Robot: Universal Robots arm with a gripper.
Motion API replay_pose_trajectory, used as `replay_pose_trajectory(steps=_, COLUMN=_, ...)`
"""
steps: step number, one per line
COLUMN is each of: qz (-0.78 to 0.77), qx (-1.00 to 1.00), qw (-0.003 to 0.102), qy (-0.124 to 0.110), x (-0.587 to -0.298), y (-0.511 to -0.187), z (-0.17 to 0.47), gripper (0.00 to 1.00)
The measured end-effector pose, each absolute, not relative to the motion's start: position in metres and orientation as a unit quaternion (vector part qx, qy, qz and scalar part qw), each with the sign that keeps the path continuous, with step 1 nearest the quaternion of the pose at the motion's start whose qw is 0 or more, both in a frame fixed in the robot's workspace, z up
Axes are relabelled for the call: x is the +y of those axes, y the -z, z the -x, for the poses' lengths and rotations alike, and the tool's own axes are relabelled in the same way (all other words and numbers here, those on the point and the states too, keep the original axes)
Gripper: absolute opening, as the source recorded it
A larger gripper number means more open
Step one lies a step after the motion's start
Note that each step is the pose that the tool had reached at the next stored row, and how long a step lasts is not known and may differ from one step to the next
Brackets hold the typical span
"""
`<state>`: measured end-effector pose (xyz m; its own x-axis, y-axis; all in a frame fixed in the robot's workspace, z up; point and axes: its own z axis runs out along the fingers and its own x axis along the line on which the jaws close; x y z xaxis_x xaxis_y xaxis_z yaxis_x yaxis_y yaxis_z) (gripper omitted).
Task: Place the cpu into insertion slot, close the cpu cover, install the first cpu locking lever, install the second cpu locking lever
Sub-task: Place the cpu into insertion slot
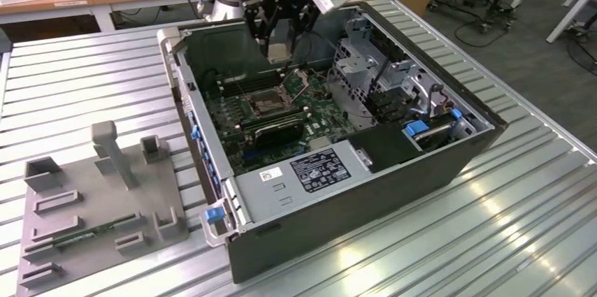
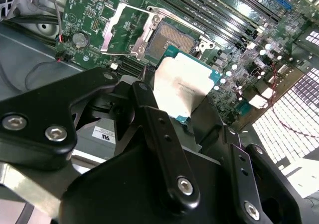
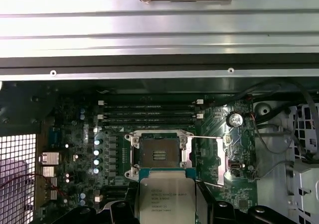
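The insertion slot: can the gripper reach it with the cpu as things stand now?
Probably yes. The gripper holds the cpu close to the insertion slot. The cpu cover is swung open to one side, and nothing seems to lie across the opening.

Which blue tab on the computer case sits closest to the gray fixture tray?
The blue tab on the corner of the computer case beside the gray fixture tray; the others sit farther along that wall or across the case.

cpu lower edge cut off by frame
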<state>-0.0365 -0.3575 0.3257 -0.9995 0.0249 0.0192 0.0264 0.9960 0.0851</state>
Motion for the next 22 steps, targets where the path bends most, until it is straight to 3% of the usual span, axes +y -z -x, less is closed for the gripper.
replay_pose_trajectory(steps=22, qz=0.013, qx=-0.999, qw=0.009, qy=0.04, x=-0.357, y=-0.311, z=0.036, gripper=0.54)
